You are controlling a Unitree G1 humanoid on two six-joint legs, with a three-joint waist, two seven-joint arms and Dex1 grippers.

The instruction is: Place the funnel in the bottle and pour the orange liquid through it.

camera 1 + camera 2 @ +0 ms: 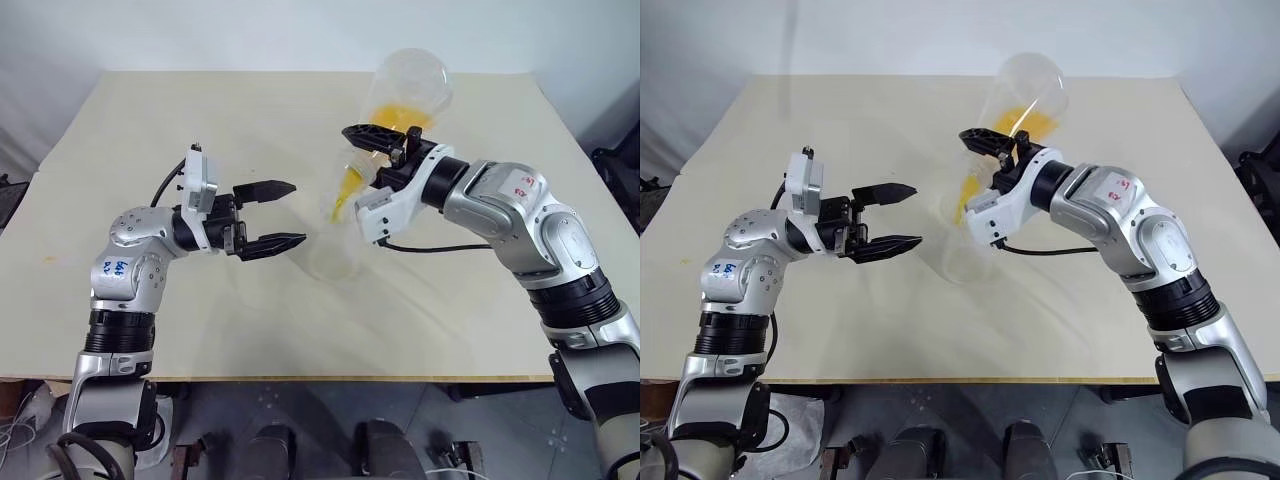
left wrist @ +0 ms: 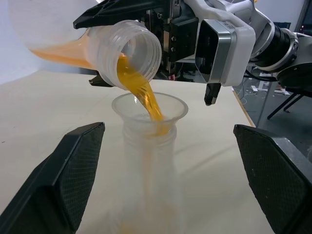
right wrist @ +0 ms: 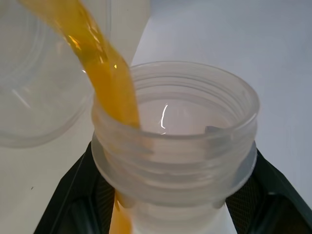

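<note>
Funnel point(image 2: 149, 108) sits in the bottle point(image 1: 335, 255) on the counter point(image 1: 200, 120), my right hand point(image 1: 385, 145) clamped on the tilted flask point(image 1: 405, 95) pouring orange liquid point(image 2: 141, 95), some left; left hand point(image 1: 278, 215) apart nearby.

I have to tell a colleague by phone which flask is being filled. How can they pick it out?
On the beige table, look between the two arms. The bottle stands upright there with the funnel in its mouth; its neighbour, the tilted flask, is gripped by the right gripper.

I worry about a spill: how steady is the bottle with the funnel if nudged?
Probably tippy: the bottle looks like light, thin clear plastic, nearly empty, and stands free between the open left gripper fingers. The funnel merely rests in its neck.
</note>
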